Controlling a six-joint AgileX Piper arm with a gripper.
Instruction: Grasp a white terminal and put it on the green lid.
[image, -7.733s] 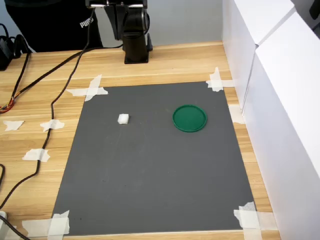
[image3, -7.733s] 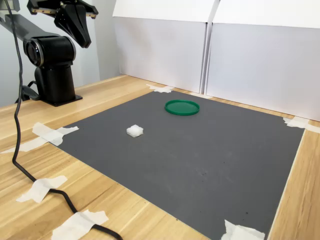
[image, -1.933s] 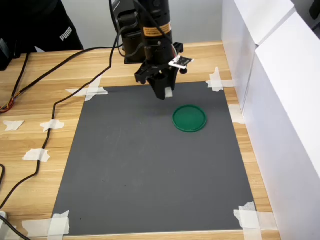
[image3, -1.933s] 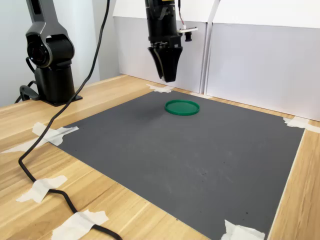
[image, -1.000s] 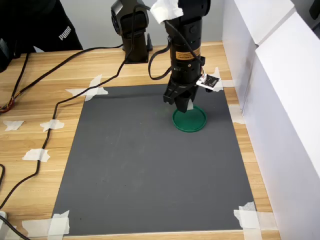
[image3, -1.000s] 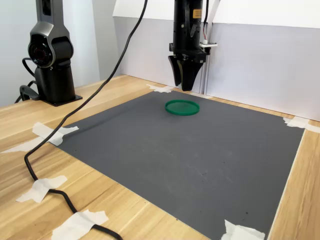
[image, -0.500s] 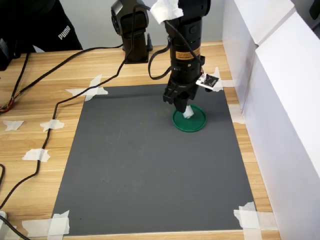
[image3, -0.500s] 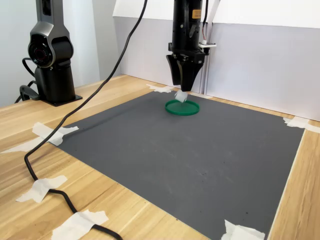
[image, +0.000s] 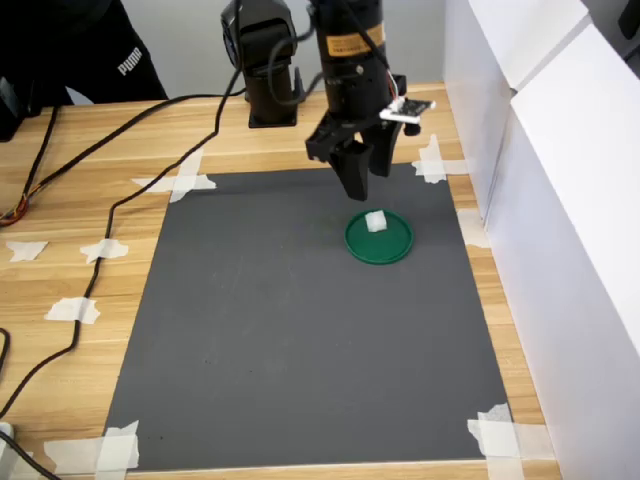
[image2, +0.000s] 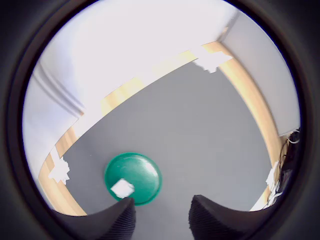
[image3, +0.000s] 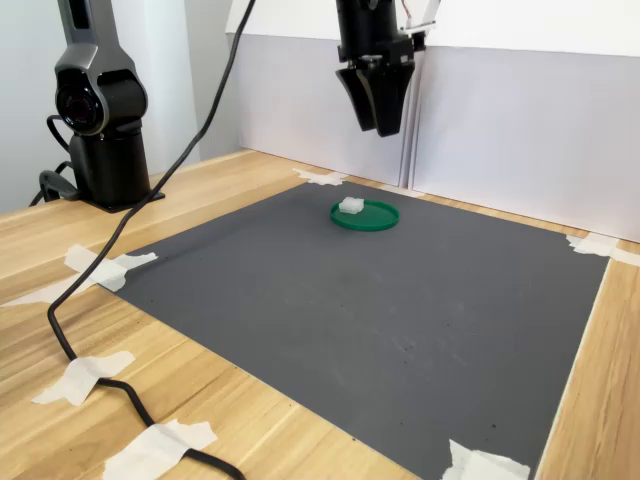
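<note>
Wooden tabletop (image: 90, 200) carries a grey mat (image: 300, 330); on it, the white terminal (image: 376, 221) rests on the green lid (image: 380, 243). Above, the hand (image: 358, 190) hangs open and empty; placement looks done.

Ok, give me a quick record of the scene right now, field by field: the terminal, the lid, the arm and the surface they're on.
white terminal: lying on the green lid, off-centre near its rim, free of the jaws
green lid: flat on the grey mat, toward the first exterior view's right
gripper: raised above the lid, jaws apart, holding nothing
grey mat: taped at its corners to the wooden table
task state: terminal appears placed on the lid
</note>
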